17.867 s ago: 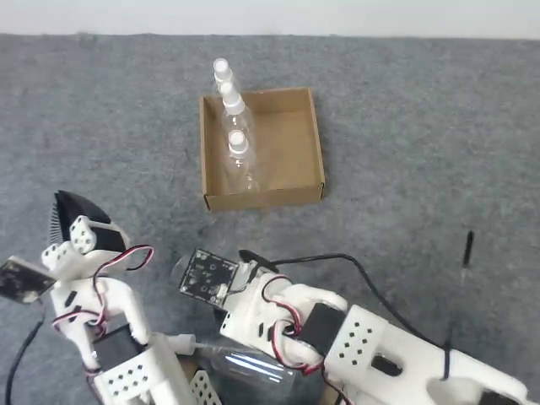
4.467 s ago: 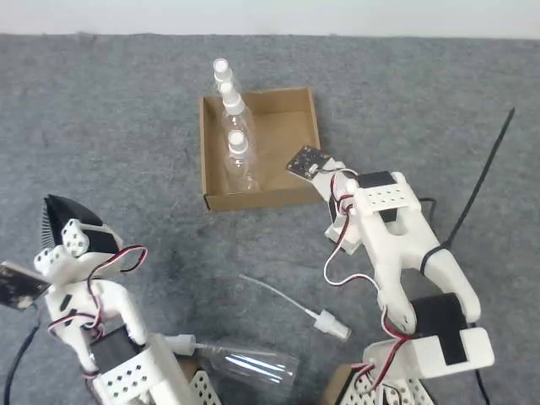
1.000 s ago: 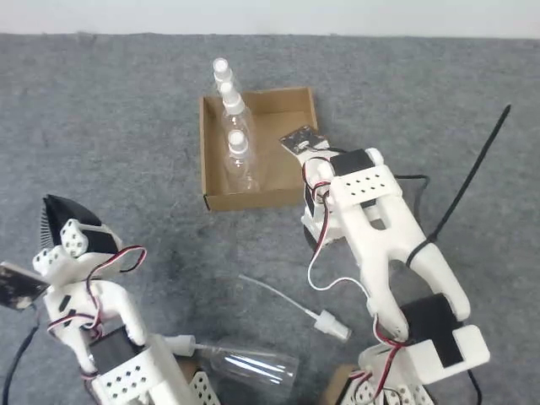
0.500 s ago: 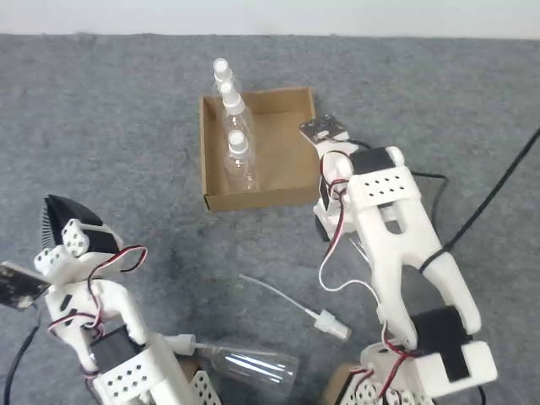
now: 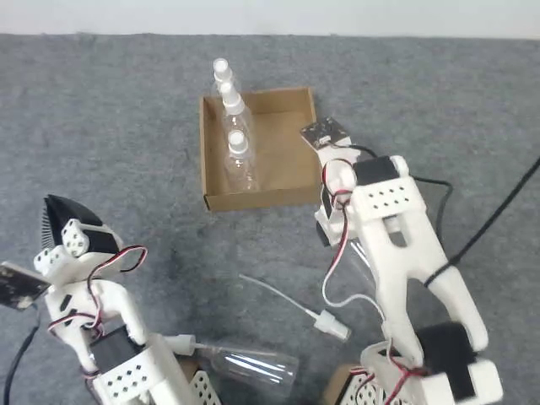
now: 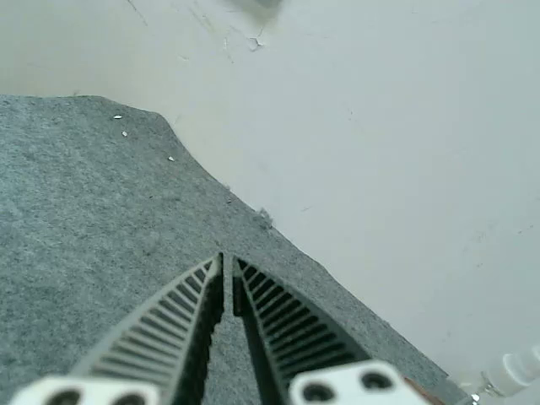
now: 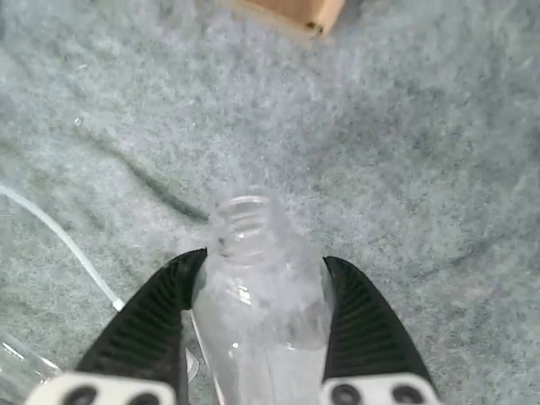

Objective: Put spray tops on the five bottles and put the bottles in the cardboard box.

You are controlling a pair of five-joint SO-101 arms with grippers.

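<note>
The right arm's fingers (image 7: 152,325) clamp an uncapped bottle (image 7: 253,316) below the cardboard box (image 5: 295,193), right of centre, and the loose spray top (image 5: 331,324) on the worktop (image 5: 439,110) at lower centre likely needs fitting next, while the left arm's fingers (image 6: 181,329) sit pressed together, empty, lower left.

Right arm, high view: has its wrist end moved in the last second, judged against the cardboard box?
No. The right arm has barely moved its wrist end, which is still above the cardboard box wall.
</note>
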